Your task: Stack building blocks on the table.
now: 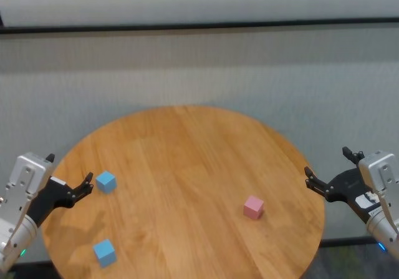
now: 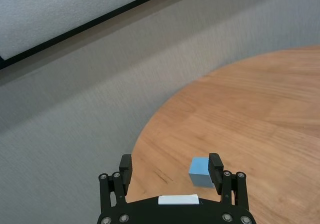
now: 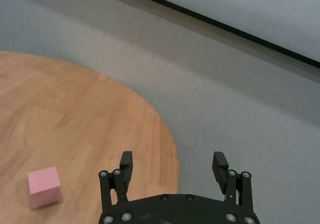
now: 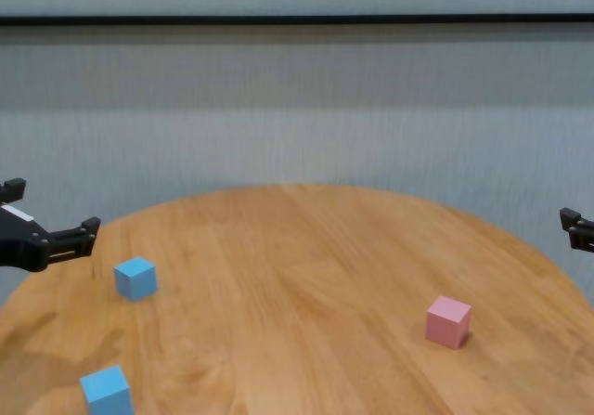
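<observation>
Three building blocks lie apart on the round wooden table [image 1: 187, 160]. One light blue cube [image 1: 105, 181] sits at the left, a second light blue cube [image 1: 104, 253] near the front left edge, and a pink cube [image 1: 253, 207] at the right. My left gripper [image 1: 70, 170] is open and empty, hovering at the table's left edge just left of the first blue cube [image 2: 200, 172]. My right gripper [image 1: 326, 161] is open and empty beyond the table's right edge, right of the pink cube [image 3: 44, 186].
A grey wall stands behind the table, with a whitish screen with a black lower edge hanging on it. The chest view shows the same cubes: blue [image 4: 135, 277], blue [image 4: 106, 391] and pink [image 4: 448, 321].
</observation>
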`<state>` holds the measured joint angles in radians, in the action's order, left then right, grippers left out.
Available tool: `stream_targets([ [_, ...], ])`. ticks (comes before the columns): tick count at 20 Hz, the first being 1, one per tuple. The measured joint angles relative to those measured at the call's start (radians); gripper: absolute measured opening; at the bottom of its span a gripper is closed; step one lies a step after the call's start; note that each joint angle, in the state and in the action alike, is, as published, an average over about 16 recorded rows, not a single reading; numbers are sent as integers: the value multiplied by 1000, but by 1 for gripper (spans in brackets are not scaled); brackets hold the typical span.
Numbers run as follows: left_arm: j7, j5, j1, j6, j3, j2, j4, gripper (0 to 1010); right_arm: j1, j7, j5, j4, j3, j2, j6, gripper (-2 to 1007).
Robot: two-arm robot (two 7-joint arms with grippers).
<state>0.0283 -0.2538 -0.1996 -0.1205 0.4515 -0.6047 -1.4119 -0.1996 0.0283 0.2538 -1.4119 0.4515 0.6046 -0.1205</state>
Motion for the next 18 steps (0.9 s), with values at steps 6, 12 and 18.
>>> stream_targets([
  [6, 0, 0, 0, 0, 0, 0, 0, 1000, 0, 0, 0, 0, 0, 0, 0, 1005],
  [12, 0, 0, 0, 0, 0, 0, 0, 1000, 0, 0, 0, 0, 0, 0, 0, 1005],
  [18, 0, 0, 0, 0, 0, 0, 0, 1000, 0, 0, 0, 0, 0, 0, 0, 1005],
])
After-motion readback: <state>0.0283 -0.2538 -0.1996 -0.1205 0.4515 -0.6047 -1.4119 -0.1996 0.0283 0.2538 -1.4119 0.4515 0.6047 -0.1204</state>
